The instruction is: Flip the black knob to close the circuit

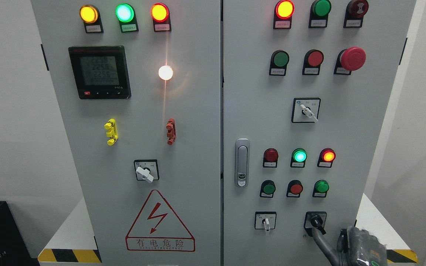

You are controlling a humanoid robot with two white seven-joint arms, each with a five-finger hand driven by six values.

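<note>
The black knob sits in a square plate at the lower right of the right cabinet door. Its handle points down and to the right. My right hand comes in at the bottom right corner, just below and right of the knob. One grey finger stretches up and left, and its tip reaches the knob's lower edge. The hand does not grasp the knob. The left arm is out of view.
A white selector switch sits left of the black knob. Rows of push buttons and lit lamps are above it, with the door latch further left. The left door carries a meter, another switch and a warning triangle.
</note>
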